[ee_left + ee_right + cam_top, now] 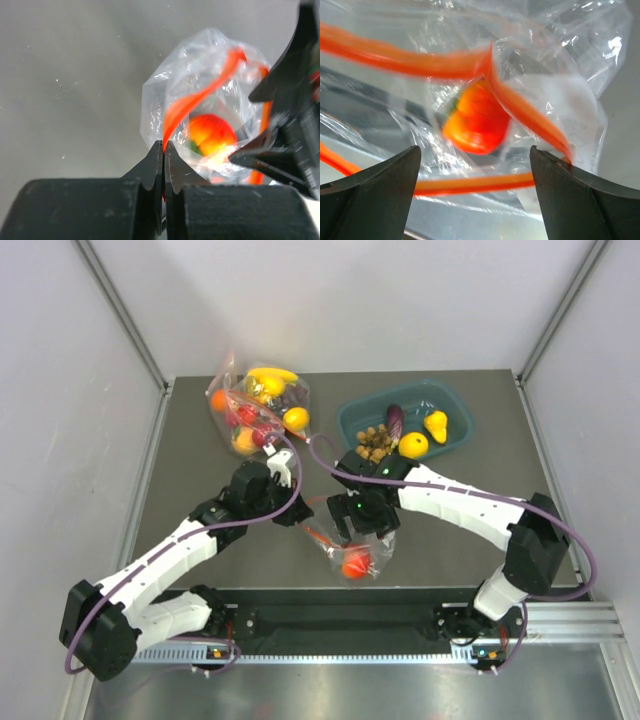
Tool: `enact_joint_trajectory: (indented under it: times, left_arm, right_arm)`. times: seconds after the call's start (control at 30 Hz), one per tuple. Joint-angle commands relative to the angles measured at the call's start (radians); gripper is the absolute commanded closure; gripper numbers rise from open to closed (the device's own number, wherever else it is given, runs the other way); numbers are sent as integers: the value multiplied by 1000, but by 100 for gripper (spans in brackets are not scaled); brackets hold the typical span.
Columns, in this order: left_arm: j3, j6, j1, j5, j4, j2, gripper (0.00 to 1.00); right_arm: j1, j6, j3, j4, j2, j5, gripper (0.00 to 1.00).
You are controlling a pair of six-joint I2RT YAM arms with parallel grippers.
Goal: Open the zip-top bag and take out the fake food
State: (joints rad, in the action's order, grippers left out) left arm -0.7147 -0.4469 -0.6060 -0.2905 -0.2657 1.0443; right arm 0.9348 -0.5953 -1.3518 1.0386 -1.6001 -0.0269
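Two arms: both bent inward, meeting low over the table (200, 460) at about 6 o'clock.
Left end effector (164, 145): clenched on the zip-top bag's (160, 100) red-orange strip (200, 95).
Right end effector (474, 148): released, fingers spread wide at the bag.
Fake food: tomato (210, 134) inside the bag.
Print: faint marks on the plastic, too blurred to read.

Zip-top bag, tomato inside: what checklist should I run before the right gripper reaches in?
1. Left gripper shut on zip-top bag at its zip strip: ok.
2. Right gripper open: ok.
3. Bag mouth parted, strips apart: ok.
4. Tomato centred between the right jaws: ok.
5. Right gripper past the mouth: cannot tell.
6. Teal bin has room: ok.
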Motion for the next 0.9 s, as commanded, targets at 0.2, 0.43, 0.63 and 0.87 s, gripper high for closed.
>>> enact_joint_trajectory:
  times: [0.2, 0.43, 0.63, 0.87]
  left_arm:
    - [-17, -4, -11, 5, 72, -12, 100]
    - [-3, -10, -15, -9, 88, -15, 100]
    - [15, -10, -17, -25, 89, -41, 100]
    - [72, -15, -20, -35, 88, -95, 100]
  right_arm:
    - [85, -55, 99, -6, 26, -56, 11]
    - [137, -52, 33, -102, -41, -94, 11]
    - [142, -15, -67, -101, -109, -91, 12]
    - [136, 8, -44, -146, -138, -111, 11]
